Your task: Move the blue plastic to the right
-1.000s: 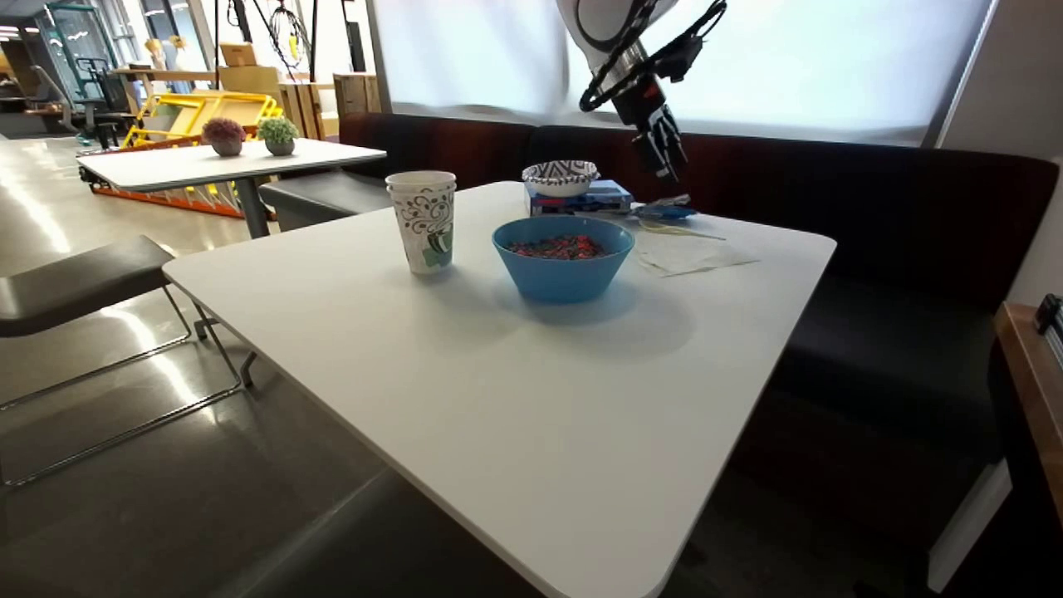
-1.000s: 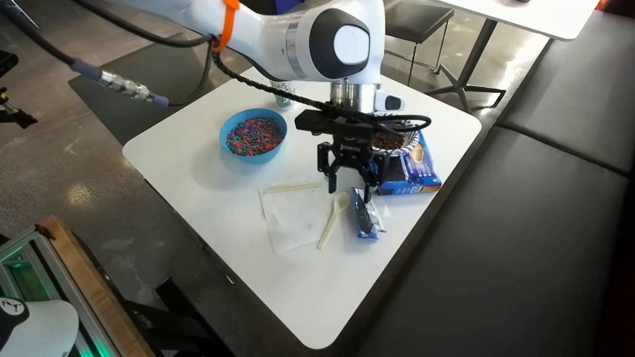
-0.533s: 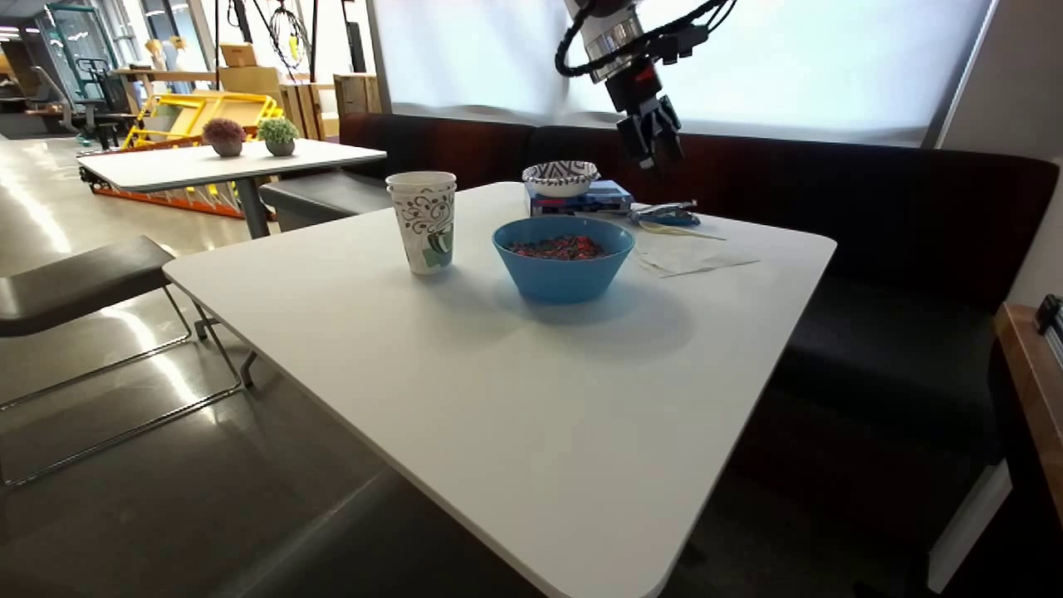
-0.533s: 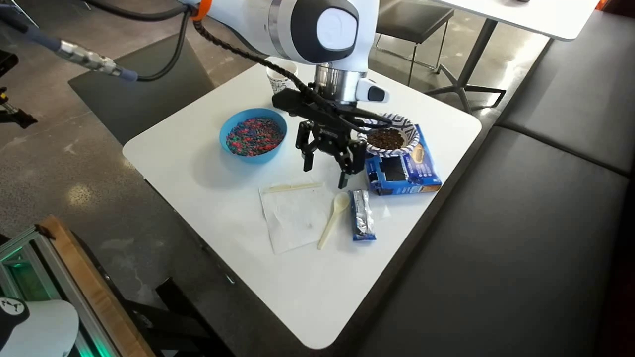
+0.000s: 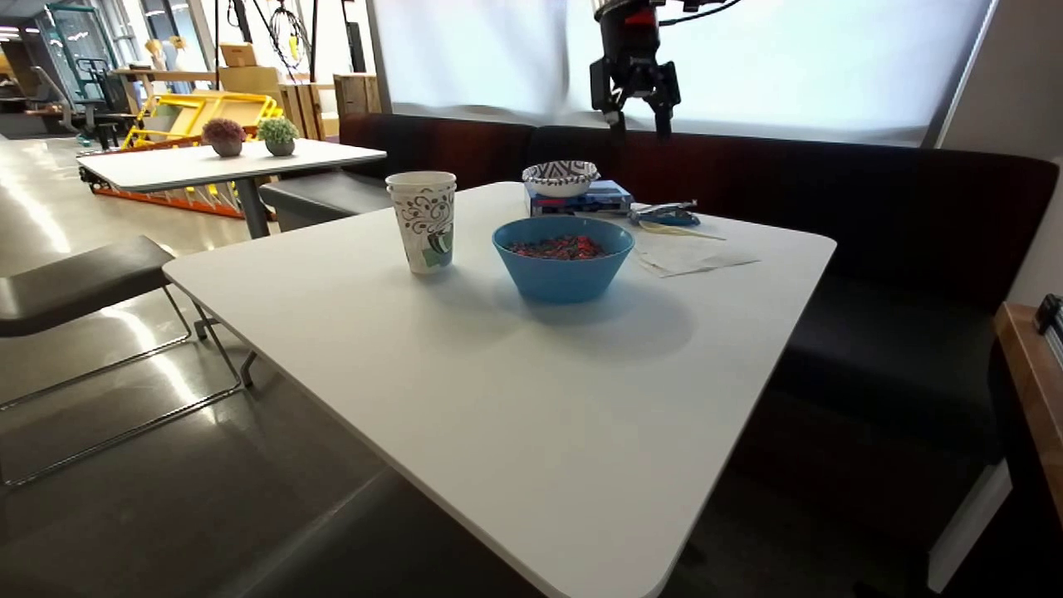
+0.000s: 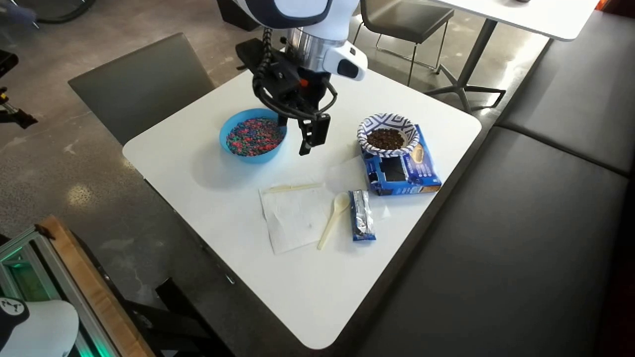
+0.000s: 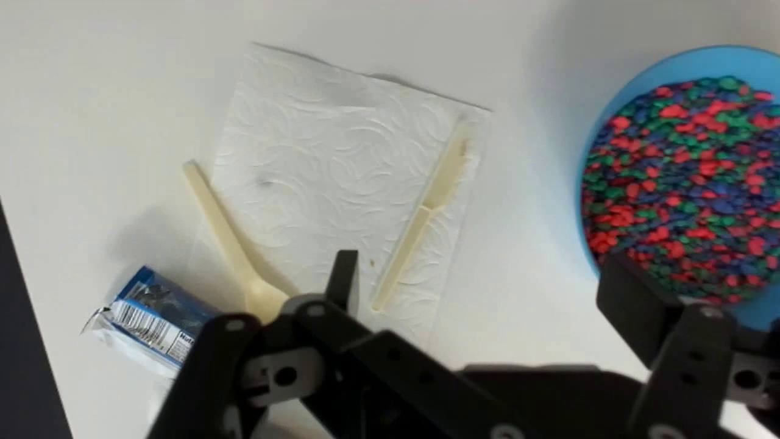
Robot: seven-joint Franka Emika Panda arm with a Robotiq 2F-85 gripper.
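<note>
The blue plastic, a small blue and silver wrapper (image 6: pixel 363 215), lies flat on the white table beside a pale spoon (image 6: pixel 335 218). It also shows in an exterior view (image 5: pixel 667 214), beside the blue box. In the wrist view the wrapper (image 7: pixel 161 320) is at the lower left, partly hidden by a finger. My gripper (image 6: pixel 293 135) is open and empty, raised above the table between the blue bowl and the napkin. It also shows high over the table in an exterior view (image 5: pixel 639 127). In the wrist view the gripper's (image 7: pixel 481 268) fingers are wide apart with nothing between them.
A blue bowl (image 6: pixel 254 134) of coloured bits stands close to my gripper. A patterned bowl (image 6: pixel 388 135) rests on a blue box (image 6: pixel 427 166). A napkin (image 6: pixel 295 218) lies with a pale knife (image 7: pixel 420 216) on it. Paper cups (image 5: pixel 423 224) stand near the bowl.
My gripper has risen and moved away from the wrapper toward the blue bowl, turning as it went. The wrapper has settled flat with a slight shift. The gripper stays open.
</note>
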